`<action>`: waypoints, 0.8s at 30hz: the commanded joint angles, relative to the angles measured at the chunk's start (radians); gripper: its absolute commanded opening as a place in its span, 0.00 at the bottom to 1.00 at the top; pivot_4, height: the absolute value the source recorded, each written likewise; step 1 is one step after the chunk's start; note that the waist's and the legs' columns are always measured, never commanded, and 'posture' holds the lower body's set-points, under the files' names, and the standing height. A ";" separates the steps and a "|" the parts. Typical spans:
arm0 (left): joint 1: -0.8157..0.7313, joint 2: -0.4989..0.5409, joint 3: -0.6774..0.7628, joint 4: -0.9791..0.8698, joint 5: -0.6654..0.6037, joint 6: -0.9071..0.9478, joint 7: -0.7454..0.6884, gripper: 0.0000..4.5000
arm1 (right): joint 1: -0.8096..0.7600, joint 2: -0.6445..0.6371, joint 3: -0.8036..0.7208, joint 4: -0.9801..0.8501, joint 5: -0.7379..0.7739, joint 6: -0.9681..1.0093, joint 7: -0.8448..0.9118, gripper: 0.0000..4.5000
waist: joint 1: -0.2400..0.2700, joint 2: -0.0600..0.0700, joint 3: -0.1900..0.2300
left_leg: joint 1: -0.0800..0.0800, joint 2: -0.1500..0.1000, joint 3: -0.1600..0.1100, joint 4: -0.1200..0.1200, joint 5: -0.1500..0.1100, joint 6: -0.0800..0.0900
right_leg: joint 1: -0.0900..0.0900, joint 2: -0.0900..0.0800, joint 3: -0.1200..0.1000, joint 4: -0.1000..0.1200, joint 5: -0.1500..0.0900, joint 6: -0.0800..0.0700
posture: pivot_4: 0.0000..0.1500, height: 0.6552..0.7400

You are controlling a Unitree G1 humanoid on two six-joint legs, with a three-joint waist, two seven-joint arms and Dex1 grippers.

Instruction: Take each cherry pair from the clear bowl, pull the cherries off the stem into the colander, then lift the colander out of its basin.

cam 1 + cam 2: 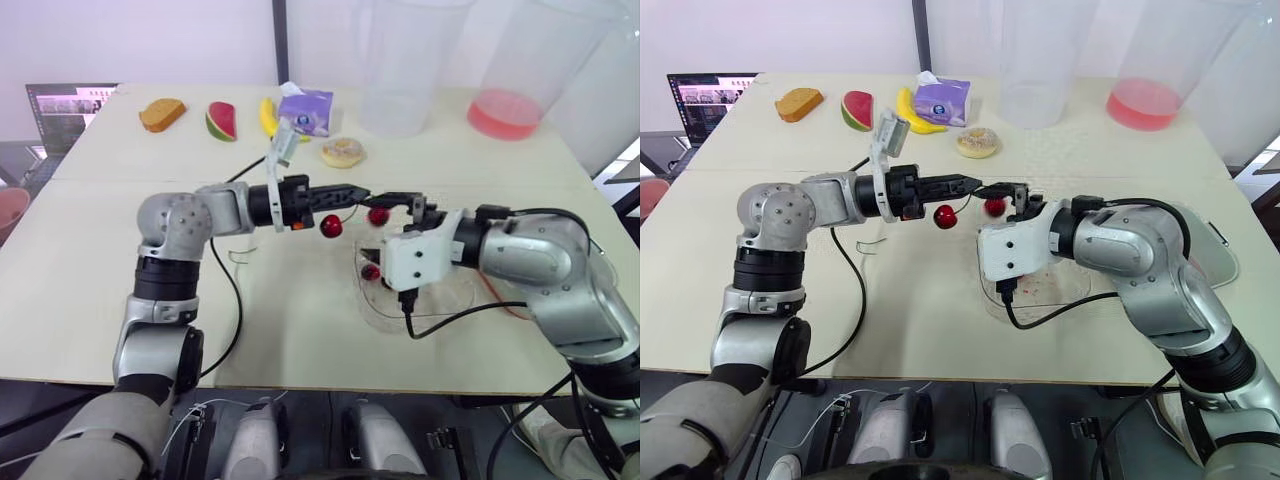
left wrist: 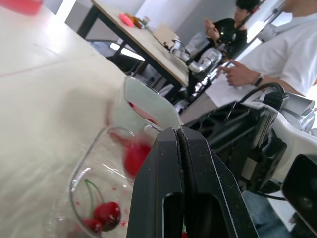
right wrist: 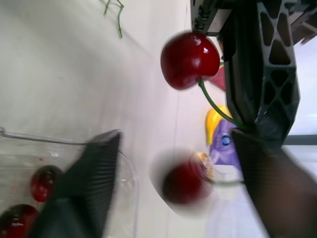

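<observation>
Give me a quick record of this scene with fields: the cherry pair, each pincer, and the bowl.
cherry pair: held above the table by its stem
left pincer: shut on the cherry pair's stem
right pincer: open, fingers either side of one cherry of the pair
clear bowl: on the table near the right pincer, cherries inside

End effector (image 2: 178,130) closed; cherries (image 2: 108,213), seemingly two, in clear bowl (image 2: 74,178).
</observation>
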 commanded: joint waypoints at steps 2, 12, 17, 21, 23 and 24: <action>-0.024 0.051 -0.034 -0.008 0.057 -0.075 -0.064 0.00 | -0.019 -0.023 -0.176 -0.093 0.183 0.131 0.050 0.99 | 0.001 0.000 0.000 | 0.000 0.000 0.000 0.000 0.000 0.000 | 0.000 0.000 0.000 0.000 0.000 0.000 | 1.00 1.00; -0.034 0.233 -0.143 -0.134 0.131 -0.246 -0.376 0.00 | -0.130 -0.024 -0.323 -0.124 0.685 0.915 0.003 0.99 | -0.003 0.000 0.000 | 0.000 0.000 0.000 -0.001 0.000 0.000 | 0.000 -0.002 0.000 0.000 0.000 0.000 | 1.00 1.00; -0.058 0.256 -0.128 -0.183 0.111 -0.262 -0.422 0.00 | -0.230 0.088 -0.293 -0.078 0.790 1.080 -0.094 0.99 | -0.004 0.000 0.000 | 0.000 0.001 0.000 -0.002 -0.004 0.007 | 0.000 -0.002 0.000 -0.001 0.000 -0.001 | 1.00 1.00; -0.077 0.256 -0.114 -0.195 0.102 -0.260 -0.421 0.00 | -0.283 0.177 -0.305 -0.056 0.866 1.168 -0.151 0.99 | -0.002 0.000 0.000 | -0.001 0.000 0.000 -0.001 -0.004 0.007 | -0.001 -0.001 0.000 -0.001 0.000 0.000 | 1.00 1.00; -0.083 0.249 -0.108 -0.193 0.099 -0.255 -0.410 0.00 | -0.304 0.208 -0.302 -0.046 0.893 1.184 -0.172 0.99 | -0.001 0.000 0.000 | -0.001 0.000 0.000 -0.001 -0.004 0.007 | -0.001 -0.001 0.000 -0.001 0.000 0.000 | 1.00 1.00; -0.084 0.246 -0.107 -0.194 0.097 -0.253 -0.406 0.00 | -0.310 0.216 -0.298 -0.042 0.901 1.187 -0.183 0.99 | -0.001 0.000 0.000 | -0.001 0.000 0.000 -0.001 -0.004 0.007 | -0.001 -0.001 0.000 -0.001 0.000 0.000 | 1.00 1.00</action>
